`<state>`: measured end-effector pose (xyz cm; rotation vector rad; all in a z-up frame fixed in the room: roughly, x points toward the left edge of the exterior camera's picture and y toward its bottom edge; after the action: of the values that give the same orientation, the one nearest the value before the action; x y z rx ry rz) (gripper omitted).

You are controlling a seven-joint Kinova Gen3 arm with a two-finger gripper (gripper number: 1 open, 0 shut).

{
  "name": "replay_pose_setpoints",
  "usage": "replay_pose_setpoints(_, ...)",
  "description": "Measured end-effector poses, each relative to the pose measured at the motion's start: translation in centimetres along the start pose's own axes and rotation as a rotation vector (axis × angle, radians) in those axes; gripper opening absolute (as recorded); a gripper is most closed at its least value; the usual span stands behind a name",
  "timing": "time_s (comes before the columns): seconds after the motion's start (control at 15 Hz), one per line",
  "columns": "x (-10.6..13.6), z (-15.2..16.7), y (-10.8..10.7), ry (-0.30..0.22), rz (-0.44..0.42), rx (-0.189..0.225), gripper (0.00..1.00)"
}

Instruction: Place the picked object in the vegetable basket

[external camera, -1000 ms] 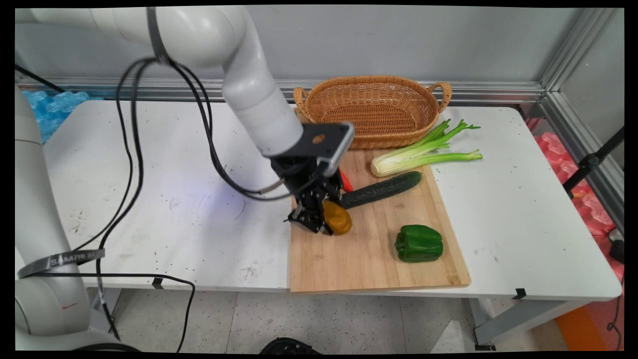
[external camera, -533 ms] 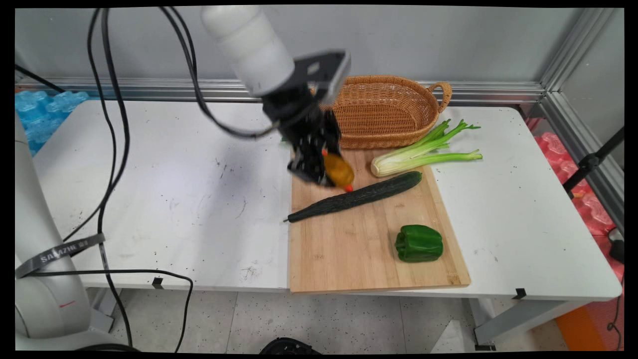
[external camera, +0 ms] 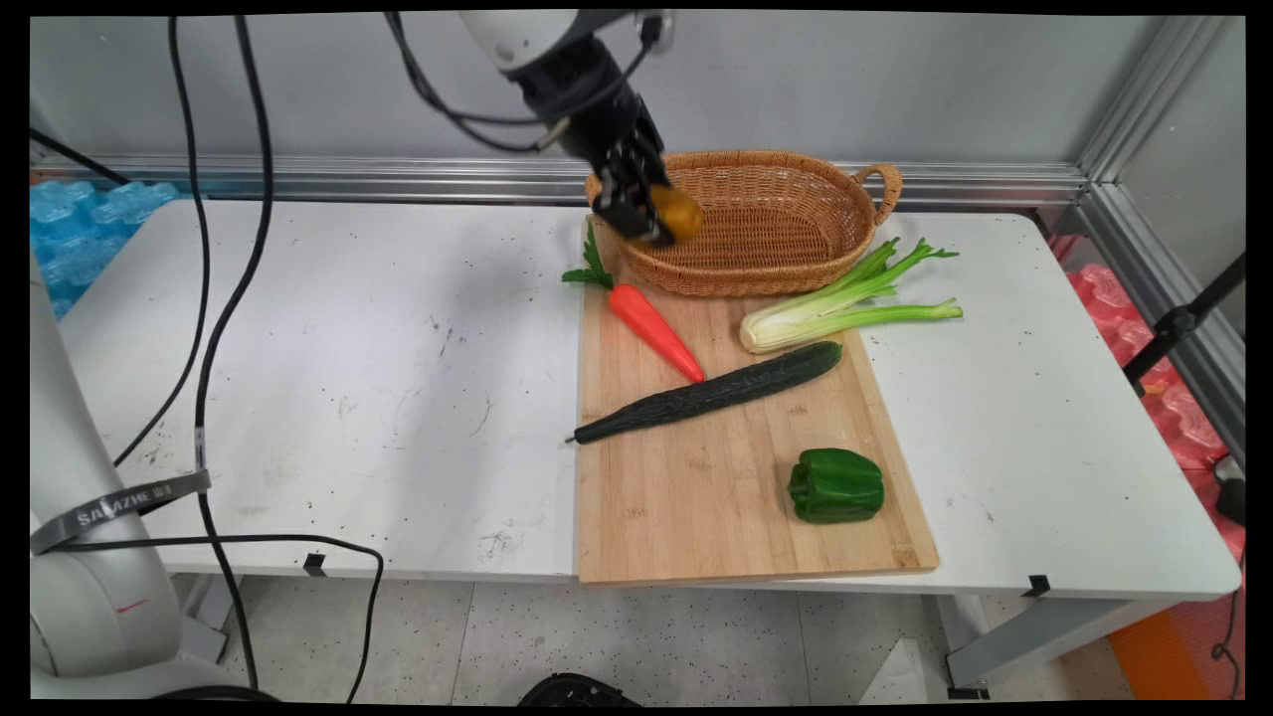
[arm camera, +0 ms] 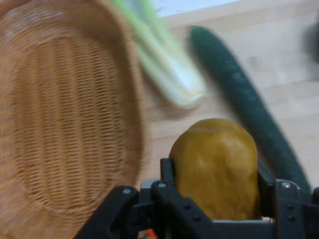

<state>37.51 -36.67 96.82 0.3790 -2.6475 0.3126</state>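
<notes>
Black two-finger gripper, raised, clamped on a rounded mustard-yellow vegetable; oval woven wicker basket just below and beyond. Best handled level, grip kept firm. Hand view adds the vegetable seated between both fingers; main view shows orange carrot, green bell pepper, white bench.

Open basket bowl; carrot close beside.
</notes>
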Motion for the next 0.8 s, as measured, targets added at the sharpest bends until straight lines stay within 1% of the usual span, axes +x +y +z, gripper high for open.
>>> replay_pose_setpoints(0.13, -0.5, 0.3, -2.4, 0.006, -0.063, 0.046, 0.0)
replay_pose_setpoints(0.33, -1.0, 1.3, -5.3, 0.018, -0.138, 0.099, 0.0)
replay_pose_setpoints(0.6, -1.4, 3.4, -7.9, 0.026, -0.197, 0.133, 0.0)
replay_pose_setpoints(0.8, -1.7, 5.2, -9.4, 0.023, -0.24, 0.149, 0.0)
